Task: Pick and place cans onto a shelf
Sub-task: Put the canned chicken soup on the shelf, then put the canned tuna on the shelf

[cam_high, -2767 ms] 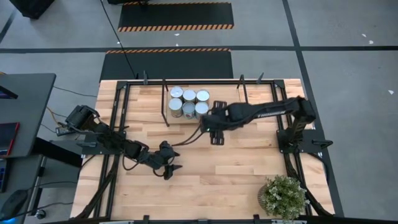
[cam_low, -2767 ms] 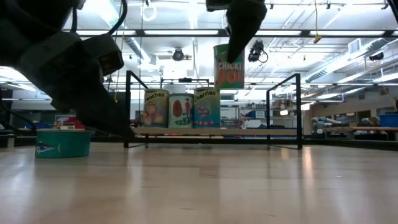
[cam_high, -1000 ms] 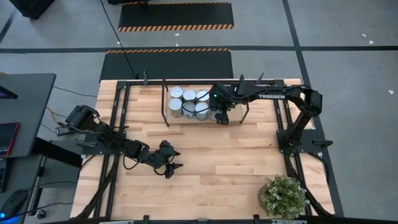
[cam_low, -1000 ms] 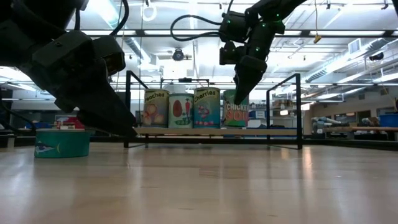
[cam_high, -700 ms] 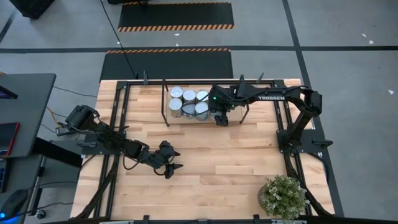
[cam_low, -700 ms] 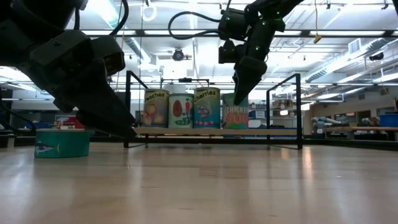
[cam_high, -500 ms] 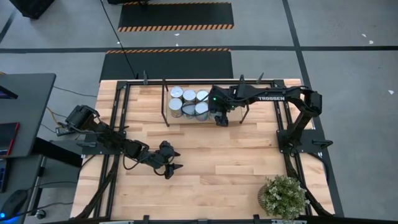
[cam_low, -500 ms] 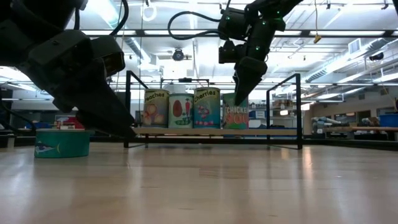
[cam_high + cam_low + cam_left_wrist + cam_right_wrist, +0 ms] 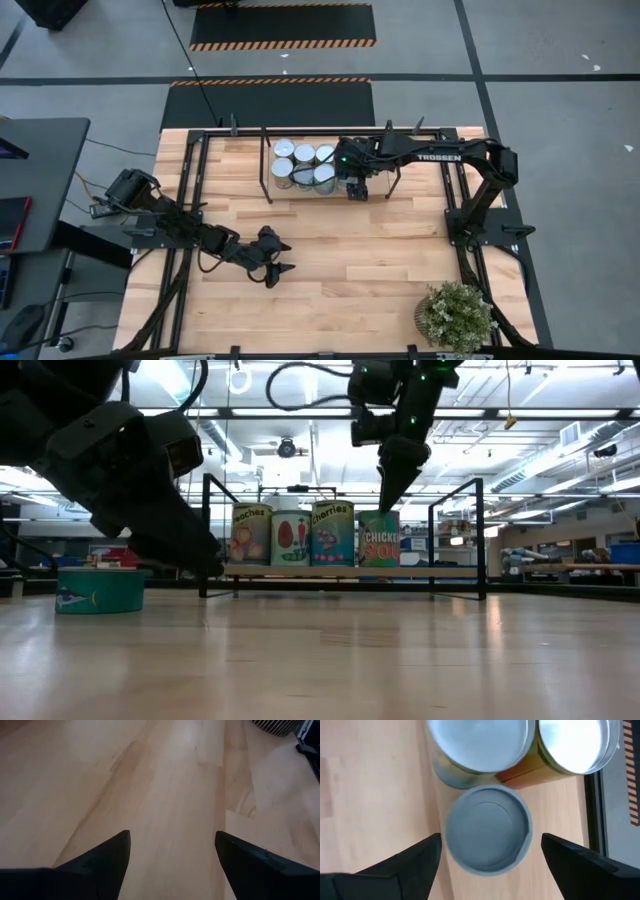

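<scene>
- Your right gripper (image 9: 385, 500) hovers, jaws wide and empty, above a can (image 9: 378, 539) on the shelf (image 9: 345, 572).
- Your left gripper (image 9: 281, 270), jaws open and empty, waits over the worktop's (image 9: 380, 270) left-middle part.

1. The cans (image 9: 303, 165) have silver-white round tops; the one under the right wrist camera has a blue-grey top (image 9: 488, 827).
2. From table height, the soup can (image 9: 378, 539) is green with orange lettering, and the cherries can (image 9: 332, 534) is blue.
3. The flat tin (image 9: 99, 590) at left is teal.
4. The shelf (image 9: 350, 571) is light wood with black rods.
5. Both arms are dark.
6. The potted plant (image 9: 457, 316) is pale green.
7. The floor mats (image 9: 283, 26) are black with orange-striped edges.
</scene>
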`<state>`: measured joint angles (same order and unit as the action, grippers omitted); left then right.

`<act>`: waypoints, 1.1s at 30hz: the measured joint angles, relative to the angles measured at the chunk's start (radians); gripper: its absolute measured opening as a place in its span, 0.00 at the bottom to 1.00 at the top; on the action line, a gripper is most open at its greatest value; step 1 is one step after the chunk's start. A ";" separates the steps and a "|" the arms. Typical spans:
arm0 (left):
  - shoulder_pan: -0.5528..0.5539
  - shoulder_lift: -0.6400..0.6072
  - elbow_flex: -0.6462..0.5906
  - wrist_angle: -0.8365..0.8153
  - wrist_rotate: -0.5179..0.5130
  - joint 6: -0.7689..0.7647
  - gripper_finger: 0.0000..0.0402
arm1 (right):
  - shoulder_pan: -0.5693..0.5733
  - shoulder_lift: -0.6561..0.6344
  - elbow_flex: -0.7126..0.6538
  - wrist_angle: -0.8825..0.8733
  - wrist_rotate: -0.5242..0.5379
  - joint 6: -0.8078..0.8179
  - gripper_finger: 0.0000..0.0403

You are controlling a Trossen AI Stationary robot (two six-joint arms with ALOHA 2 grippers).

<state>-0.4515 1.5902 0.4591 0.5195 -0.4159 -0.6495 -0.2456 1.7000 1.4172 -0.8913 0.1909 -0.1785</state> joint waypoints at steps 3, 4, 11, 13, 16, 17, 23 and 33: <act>-0.005 0.000 0.000 0.052 -0.016 0.048 0.74 | 0.020 0.000 0.037 -0.049 0.000 0.025 0.87; -0.008 0.000 0.000 0.078 -0.013 0.068 0.74 | 0.029 0.000 0.049 -0.069 -0.001 0.037 0.87; -0.041 -0.063 0.001 0.140 0.106 0.213 0.74 | 0.140 -0.001 0.114 -0.148 -0.002 0.140 0.87; -0.056 -0.101 0.000 0.093 0.106 0.217 0.74 | 0.183 -0.002 0.115 -0.129 -0.001 0.174 0.87; -0.075 -0.162 0.000 -0.033 0.105 0.207 0.74 | 0.255 -0.003 0.104 -0.079 0.001 0.209 0.87; -0.080 -0.179 0.000 -0.070 0.102 0.192 0.74 | 0.280 -0.003 0.093 -0.045 0.003 0.216 0.87; -0.097 -0.299 0.000 -0.349 0.096 0.099 0.74 | 0.392 -0.002 0.022 0.124 0.059 0.222 0.87; -0.109 -0.436 0.099 -0.890 0.140 -0.044 0.74 | 0.483 -0.002 0.001 0.178 0.082 0.255 0.87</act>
<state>-0.5601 1.1542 0.5584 -0.3704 -0.2755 -0.6932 0.2370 1.6981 1.4178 -0.7136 0.2726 0.0767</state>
